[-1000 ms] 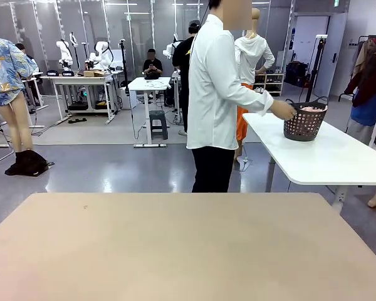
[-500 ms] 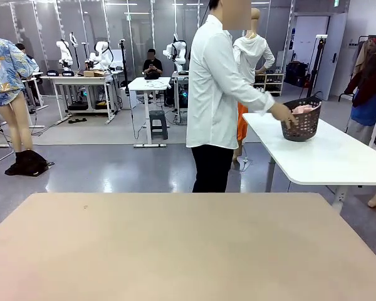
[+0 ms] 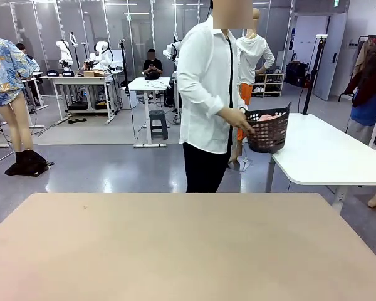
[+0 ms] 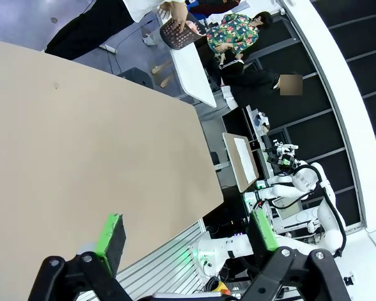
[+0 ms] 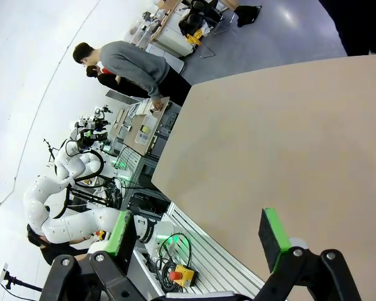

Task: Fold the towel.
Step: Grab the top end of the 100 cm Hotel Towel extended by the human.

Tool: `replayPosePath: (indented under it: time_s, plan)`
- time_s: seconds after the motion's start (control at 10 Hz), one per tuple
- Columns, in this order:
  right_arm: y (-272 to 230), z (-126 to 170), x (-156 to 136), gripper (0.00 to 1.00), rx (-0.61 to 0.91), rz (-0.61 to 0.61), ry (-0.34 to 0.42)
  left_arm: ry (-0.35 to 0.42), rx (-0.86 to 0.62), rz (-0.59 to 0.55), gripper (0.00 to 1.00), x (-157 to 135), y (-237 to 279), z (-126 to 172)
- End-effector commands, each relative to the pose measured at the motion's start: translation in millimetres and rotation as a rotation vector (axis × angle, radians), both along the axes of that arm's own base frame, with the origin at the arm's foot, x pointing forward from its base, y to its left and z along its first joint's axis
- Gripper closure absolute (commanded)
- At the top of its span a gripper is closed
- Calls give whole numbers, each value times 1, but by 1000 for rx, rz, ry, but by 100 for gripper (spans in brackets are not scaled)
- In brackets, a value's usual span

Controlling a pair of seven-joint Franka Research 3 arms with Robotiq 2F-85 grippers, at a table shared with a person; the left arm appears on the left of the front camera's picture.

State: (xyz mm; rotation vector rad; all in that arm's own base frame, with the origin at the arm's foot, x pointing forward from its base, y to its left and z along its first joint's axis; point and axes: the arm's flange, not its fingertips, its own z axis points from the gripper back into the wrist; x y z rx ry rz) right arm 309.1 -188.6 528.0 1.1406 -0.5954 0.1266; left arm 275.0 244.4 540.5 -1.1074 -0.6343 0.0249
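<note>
Jaws wide apart on left gripper (image 4: 187,233) and right gripper (image 5: 197,232), gripping nothing, table (image 4: 81,138) beyond them. Far ahead, towel (image 3: 269,117) sits in basket (image 3: 267,134) a person (image 3: 207,94) carries.

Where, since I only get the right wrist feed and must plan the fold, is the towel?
Observer: In the front view, the towel lies bunched in a dark basket, not on our table.
Operator: Who has the basket?
Observer: The person standing beyond the table's far edge holds it, a hand at its rim.
Operator: And the left gripper?
Observer: The left gripper is open, with nothing between its fingers.
</note>
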Motion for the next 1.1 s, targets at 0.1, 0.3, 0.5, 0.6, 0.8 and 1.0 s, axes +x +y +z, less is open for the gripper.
replayPosePath:
  time_s: [0.1, 0.3, 0.5, 0.6, 0.8, 1.0]
  plan:
    - [-2, 1, -1, 0, -2, 6, -3, -10, -2, -12, 0, -2, 0, 0]
    - [-2, 1, -1, 0, -2, 6, -3, -10, -2, -12, 0, -2, 0, 0]
    - [-2, 1, -1, 0, -2, 6, -3, -10, -2, -12, 0, -2, 0, 0]
    - [-2, 1, -1, 0, -2, 6, -3, -10, -2, -12, 0, -2, 0, 0]
    - [-2, 1, -1, 0, -2, 6, -3, -10, -2, -12, 0, -2, 0, 0]
    - [-2, 1, -1, 0, -2, 6, -3, -10, -2, -12, 0, -2, 0, 0]
